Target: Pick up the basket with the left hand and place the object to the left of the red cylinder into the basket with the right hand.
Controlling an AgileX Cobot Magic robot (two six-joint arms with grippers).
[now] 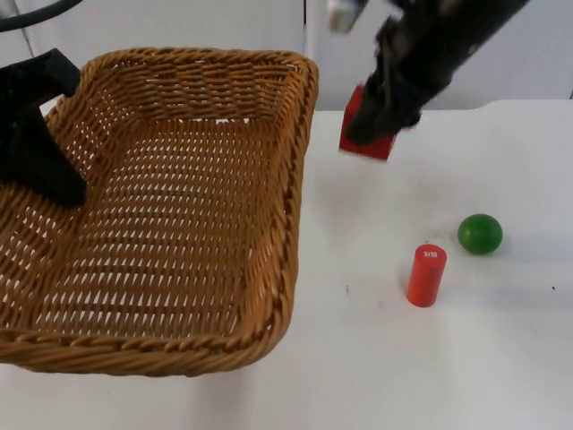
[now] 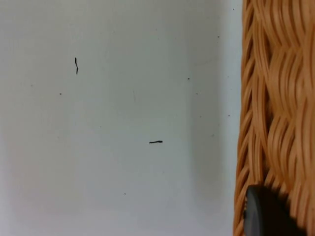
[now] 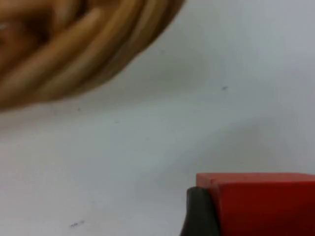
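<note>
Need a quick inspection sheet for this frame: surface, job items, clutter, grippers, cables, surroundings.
Surface: white table top, a few small dark specks and marks.
Job's things: wicker basket lifted and tilted; red block carried above the table, just right of the basket's rim; red cylinder upright on the table.
Clutter: green ball on the table, right of the cylinder and apart from it.
Grippers: left gripper clamped on the basket's left rim, holding it up; right gripper shut on the red block, beside the basket.
Cables: a black cable across the top left corner of the top view.
Surroundings: grey partition wall behind the table.
</note>
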